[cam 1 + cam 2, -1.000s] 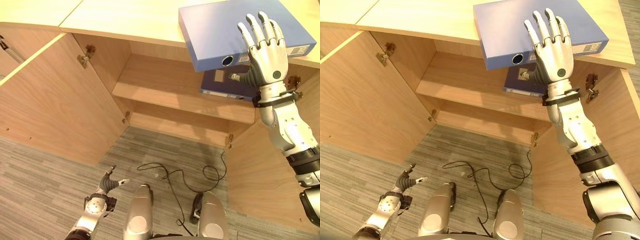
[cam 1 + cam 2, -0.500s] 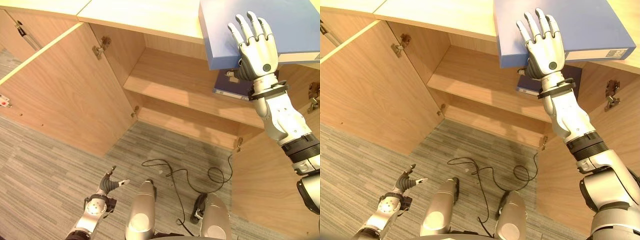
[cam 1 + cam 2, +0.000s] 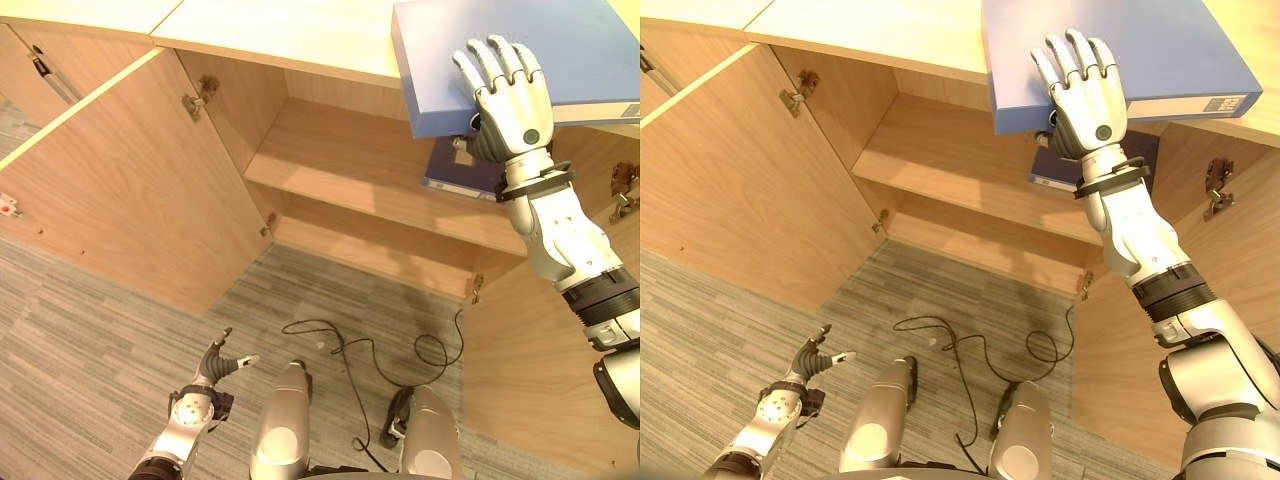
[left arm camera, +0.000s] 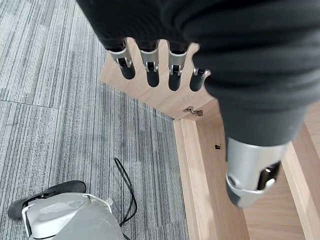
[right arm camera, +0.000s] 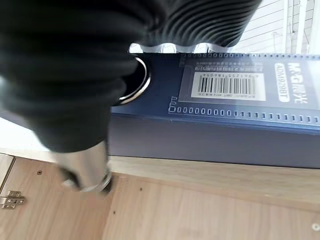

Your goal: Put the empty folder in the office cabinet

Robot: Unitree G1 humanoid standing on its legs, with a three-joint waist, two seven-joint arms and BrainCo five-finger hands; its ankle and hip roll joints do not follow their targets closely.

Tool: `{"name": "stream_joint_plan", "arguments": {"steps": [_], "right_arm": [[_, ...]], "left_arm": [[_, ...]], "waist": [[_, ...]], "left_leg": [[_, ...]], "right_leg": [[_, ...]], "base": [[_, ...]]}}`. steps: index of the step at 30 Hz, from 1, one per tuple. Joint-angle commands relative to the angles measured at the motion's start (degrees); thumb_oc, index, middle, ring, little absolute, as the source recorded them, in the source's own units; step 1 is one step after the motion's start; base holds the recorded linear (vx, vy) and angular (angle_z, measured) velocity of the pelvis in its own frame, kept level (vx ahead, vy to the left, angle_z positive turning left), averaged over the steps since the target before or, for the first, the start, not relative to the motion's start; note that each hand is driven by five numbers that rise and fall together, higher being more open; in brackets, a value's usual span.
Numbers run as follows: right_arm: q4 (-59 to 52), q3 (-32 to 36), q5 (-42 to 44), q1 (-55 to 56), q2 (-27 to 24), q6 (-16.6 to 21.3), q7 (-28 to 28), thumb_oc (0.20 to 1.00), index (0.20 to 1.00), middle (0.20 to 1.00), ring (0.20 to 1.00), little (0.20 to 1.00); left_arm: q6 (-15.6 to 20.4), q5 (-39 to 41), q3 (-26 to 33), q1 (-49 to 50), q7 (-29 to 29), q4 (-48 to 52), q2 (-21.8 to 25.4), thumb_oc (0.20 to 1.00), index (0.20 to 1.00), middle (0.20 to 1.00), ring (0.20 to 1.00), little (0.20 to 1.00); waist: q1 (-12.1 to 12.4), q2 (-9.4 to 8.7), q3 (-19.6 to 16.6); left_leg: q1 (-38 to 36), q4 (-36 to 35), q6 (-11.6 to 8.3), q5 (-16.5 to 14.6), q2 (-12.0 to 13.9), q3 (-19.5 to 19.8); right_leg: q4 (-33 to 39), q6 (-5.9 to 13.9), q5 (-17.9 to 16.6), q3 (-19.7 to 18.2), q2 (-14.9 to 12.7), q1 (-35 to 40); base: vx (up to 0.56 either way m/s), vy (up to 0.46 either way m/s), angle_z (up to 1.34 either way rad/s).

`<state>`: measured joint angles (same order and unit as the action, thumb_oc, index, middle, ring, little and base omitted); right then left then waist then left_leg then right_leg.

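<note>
Right hand (image 3: 510, 105) newly curled over folder (image 3: 560, 50)

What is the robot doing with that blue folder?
The right robot hand is closing on a blue folder that lies on top of the wooden cabinet, fingers over its top and thumb under its edge. The cabinet doors are open, and another folder sits on the shelf. The left robot hand hangs low, open.

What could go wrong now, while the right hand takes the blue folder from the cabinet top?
The folder overhangs the cabinet top; the right hand curls over one end only, so it may tip and fall. A second folder already lies on the shelf, which may block placement.
</note>
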<state>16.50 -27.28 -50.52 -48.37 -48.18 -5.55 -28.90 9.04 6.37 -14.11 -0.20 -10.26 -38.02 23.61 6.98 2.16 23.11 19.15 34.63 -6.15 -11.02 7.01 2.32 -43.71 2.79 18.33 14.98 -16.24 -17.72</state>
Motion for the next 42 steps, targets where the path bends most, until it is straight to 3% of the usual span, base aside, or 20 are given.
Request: {"name": "stream_joint_plan", "arguments": {"steps": [1, 19, 24, 29, 33, 38, 42], "right_arm": [[0.89, 0.82, 2.32, -3.83, 0.78, -0.85, -0.67, 0.2, 0.2, 0.2, 0.2, 0.2], [0.35, 1.33, 3.27, -3.8, 1.52, -1.09, -0.8, 0.2, 0.2, 0.2, 0.2, 0.2], [-1.56, 2.01, 3.71, -2.81, 1.78, -0.86, -0.69, 0.2, 0.2, 0.2, 0.2, 0.2], [-2.78, 2.46, 4.53, -3.38, 0.52, -0.79, -1.62, 0.2, 0.2, 0.2, 0.2, 0.2], [-5.3, 3.37, 5.47, -2.55, -1.16, -0.31, -2.39, 0.2, 0.2, 0.2, 0.2, 0.2], [-9.69, 6.35, 6.18, -0.15, -2.73, -0.34, -2.86, 0.2, 0.2, 0.2, 0.2, 0.2], [-12.95, 8.95, 6.6, 2.32, -3.85, -0.09, -3.04, 0.2, 0.2, 0.2, 0.2, 0.2]], "left_arm": [[1.6, 0.97, -1.61, 0.68, -1.03, 2.78, 2.9, 1.0, 1.0, 1.0, 1.0, 1.0], [1.06, 0.77, -1.38, 0.67, -1.38, 2.79, 2.91, 1.0, 1.0, 1.0, 1.0, 1.0], [0.67, 1.81, -0.9, 1.38, -0.99, 2.45, 2.23, 1.0, 1.0, 1.0, 1.0, 1.0], [0.37, 0.55, -1.25, 2.07, -0.19, 2.3, 2.56, 1.0, 1.0, 1.0, 1.0, 1.0], [0.36, -0.03, -1.04, 3.49, 0.32, 2.86, 2.32, 1.0, 1.0, 1.0, 1.0, 1.0], [0.04, -0.36, -0.57, 4.28, 0.58, 2.9, 1.15, 1.0, 1.0, 1.0, 1.0, 1.0], [-0.32, -0.72, -0.16, 4.83, 0.74, 2.85, 0.16, 1.0, 1.0, 1.0, 1.0, 1.0]], "waist": [[1.47, -0.51, -1.15], [1.67, -0.57, -0.84], [1.65, -0.94, -2.33], [1.38, -1.8, -5.29], [0.67, -2.88, -10.65], [0.47, -3.37, -14.86], [0.18, -3.53, -16.88]], "left_leg": [[-2.43, 0.3, 1.18, -3.18, 1.45, 1.64], [-2.42, 1.53, 1.18, -4.03, 1.47, 1.86], [-5.08, -3.45, 1.16, -1.88, 1.15, 1.4], [-9.68, -12.74, 0.38, 1.94, 1.0, 0.59], [-16.98, -28.17, -0.42, 8.64, 0.84, -1.13], [-22.43, -37.63, -1.03, 11.87, 0.79, -2.96], [-24.27, -39.43, -1.56, 12.1, 0.59, -3.39]], "right_leg": [[2.34, 3.66, -0.73, -2.34, -0.33, 3.86], [1.2, 3.54, -0.03, -2.43, -0.47, 4.05], [5.64, 3.75, -2.67, -1.79, 0.06, 6.24], [14.44, 4.7, -6.51, -0.61, 1.3, 10.1], [29.24, 6.93, -13.55, 1.67, 2.84, 16.41], [39.64, 7.97, -16.66, 2.73, 4.37, 22.39], [43.64, 8.27, -17.8, 2.83, 4.91, 25.16]], "base": [[0.0, 0.0, 0.0], [0.0, 0.0, 0.0], [0.08, 0.003, -0.01], [0.09, 0.008, 0.0], [0.15, 0.008, 0.03], [0.1, -0.001, -0.05], [0.03, 0.006, -0.04]]}}
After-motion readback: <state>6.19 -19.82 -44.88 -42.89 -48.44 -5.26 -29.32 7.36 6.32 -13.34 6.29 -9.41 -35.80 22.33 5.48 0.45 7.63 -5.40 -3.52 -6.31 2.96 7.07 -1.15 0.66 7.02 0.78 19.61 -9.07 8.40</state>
